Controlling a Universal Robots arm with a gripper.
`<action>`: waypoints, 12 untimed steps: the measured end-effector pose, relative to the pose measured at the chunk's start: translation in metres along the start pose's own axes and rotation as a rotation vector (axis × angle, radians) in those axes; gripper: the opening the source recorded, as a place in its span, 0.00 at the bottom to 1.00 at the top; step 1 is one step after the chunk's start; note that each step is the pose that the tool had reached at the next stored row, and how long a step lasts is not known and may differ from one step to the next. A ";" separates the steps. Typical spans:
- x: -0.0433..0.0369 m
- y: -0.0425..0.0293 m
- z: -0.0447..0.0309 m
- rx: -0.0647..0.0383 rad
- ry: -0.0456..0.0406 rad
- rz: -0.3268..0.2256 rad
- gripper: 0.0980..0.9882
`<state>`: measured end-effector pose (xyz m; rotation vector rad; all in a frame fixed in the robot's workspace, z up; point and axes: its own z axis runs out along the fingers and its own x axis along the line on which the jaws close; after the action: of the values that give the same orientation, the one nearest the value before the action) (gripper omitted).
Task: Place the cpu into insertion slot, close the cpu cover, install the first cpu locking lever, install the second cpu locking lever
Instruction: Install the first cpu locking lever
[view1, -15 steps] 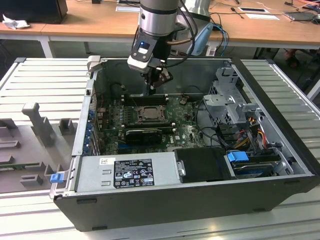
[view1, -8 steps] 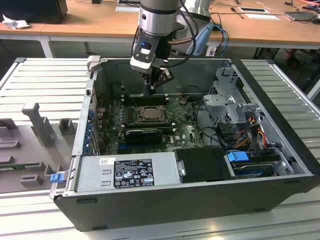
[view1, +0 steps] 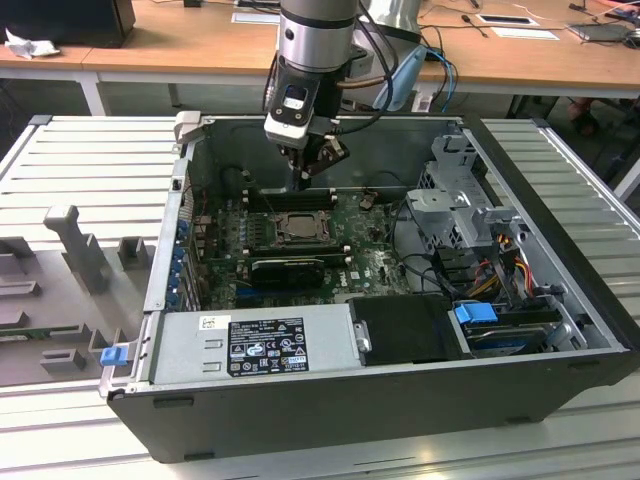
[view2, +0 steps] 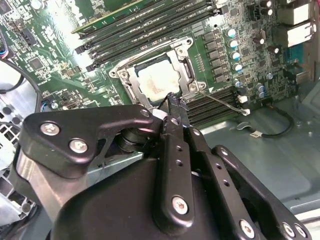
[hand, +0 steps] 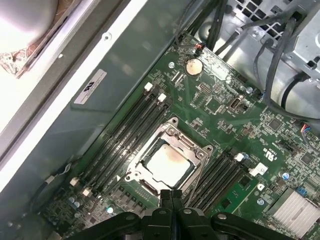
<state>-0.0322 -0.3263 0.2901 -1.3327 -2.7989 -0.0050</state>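
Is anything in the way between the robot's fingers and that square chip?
Nothing visible is. The fingers hang close above one edge of the cpu, which lies bare in the window of the cover, with only open air between them.

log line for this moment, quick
cpu: seated | cover: down over cpu | gripper: shut, empty, tips by cover edge

Open computer case (view1: 300, 425), grey power supply (view1: 250, 345), green motherboard (hand: 212, 92) with coin battery (hand: 193, 66).
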 end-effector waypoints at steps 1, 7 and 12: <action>0.0000 0.0000 0.0000 0.000 -0.0001 -0.006 0.01; 0.0000 0.0000 0.0001 0.003 -0.0011 -0.075 0.01; 0.0000 0.0000 0.0003 0.007 -0.0029 -0.189 0.01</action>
<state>-0.0322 -0.3263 0.2899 -1.0621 -2.9123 0.0011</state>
